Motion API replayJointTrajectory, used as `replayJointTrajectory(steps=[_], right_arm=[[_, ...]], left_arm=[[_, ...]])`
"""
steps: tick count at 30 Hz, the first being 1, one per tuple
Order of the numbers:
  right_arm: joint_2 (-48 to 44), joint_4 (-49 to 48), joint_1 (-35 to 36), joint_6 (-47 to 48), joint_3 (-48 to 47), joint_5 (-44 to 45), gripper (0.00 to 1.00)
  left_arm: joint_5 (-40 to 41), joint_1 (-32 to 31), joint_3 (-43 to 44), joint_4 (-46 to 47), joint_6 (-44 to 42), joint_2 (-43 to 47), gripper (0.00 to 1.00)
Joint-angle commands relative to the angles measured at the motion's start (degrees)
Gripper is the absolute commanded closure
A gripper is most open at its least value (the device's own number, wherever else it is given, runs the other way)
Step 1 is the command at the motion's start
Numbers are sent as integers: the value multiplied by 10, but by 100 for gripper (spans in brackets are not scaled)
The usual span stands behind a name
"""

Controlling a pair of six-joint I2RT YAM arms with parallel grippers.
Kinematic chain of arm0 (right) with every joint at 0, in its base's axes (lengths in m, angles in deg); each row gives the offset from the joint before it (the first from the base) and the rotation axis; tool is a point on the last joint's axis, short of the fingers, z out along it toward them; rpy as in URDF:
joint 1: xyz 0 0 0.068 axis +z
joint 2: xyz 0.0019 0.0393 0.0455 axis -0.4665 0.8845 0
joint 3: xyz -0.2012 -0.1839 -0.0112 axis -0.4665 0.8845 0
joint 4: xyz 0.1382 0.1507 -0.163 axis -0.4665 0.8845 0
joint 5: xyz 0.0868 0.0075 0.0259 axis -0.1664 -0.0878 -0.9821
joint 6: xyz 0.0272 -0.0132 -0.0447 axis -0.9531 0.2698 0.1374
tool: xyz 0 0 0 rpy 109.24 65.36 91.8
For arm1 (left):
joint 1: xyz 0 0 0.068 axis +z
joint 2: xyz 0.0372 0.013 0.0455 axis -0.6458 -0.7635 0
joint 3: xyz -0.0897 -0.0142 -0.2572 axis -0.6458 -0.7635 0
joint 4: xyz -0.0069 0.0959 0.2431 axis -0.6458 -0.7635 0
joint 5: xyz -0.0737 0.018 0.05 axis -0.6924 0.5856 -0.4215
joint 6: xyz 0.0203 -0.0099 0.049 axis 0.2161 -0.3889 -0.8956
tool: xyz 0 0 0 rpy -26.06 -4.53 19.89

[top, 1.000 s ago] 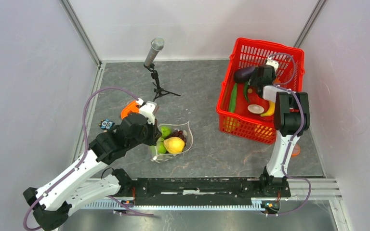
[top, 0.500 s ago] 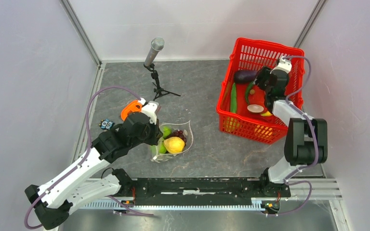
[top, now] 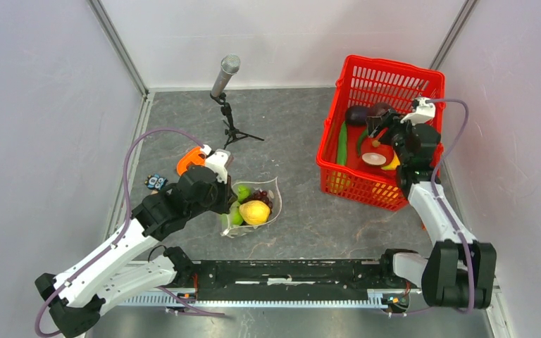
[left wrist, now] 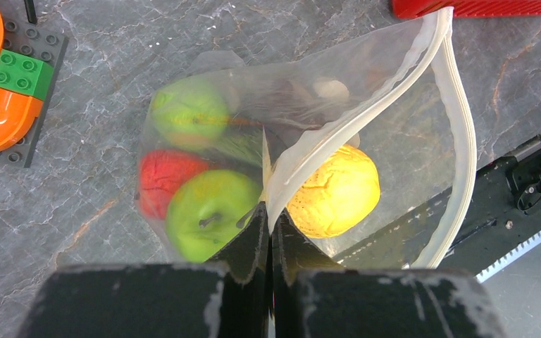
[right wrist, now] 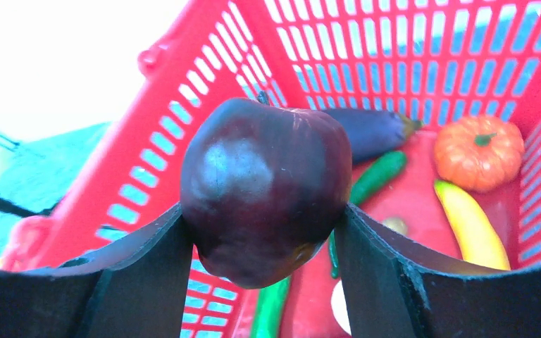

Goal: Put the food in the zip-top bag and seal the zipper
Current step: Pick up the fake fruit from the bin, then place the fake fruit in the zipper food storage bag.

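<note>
The clear zip-top bag (top: 268, 189) lies open on the table and holds green fruits (left wrist: 208, 211), a red piece (left wrist: 160, 172) and a yellow lemon (left wrist: 338, 190). My left gripper (left wrist: 269, 224) is shut on the bag's near zipper strip (left wrist: 338, 134), also seen from above (top: 224, 199). My right gripper (right wrist: 264, 232) is shut on a dark purple apple-shaped fruit (right wrist: 268, 186) and holds it above the red basket (top: 352, 70); from above it shows as a dark fruit (top: 380, 110) at the gripper (top: 382, 120).
The basket holds an eggplant (top: 356, 114), a long green vegetable (top: 341, 143), a small pumpkin (right wrist: 479, 151), a banana (right wrist: 470, 224) and a white disc (top: 374, 159). A microphone on a tripod (top: 225, 77) stands at the back. An orange curved toy piece (top: 191, 159) lies left of the bag.
My right arm has swung outward to the right and lifted the dark fruit up out of the basket. The left arm and the bag have stayed still.
</note>
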Motion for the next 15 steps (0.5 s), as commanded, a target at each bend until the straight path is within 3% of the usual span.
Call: replayJointTrajectory(steps=[1,15], right_arm=[[-66,4,-3,4,2,-66,55],[-220,-11,21,-10,39,-281,57]], left_arm=[[-14,2,2,27,15,-2,98],[-18,2,6,50,8,-13,98]])
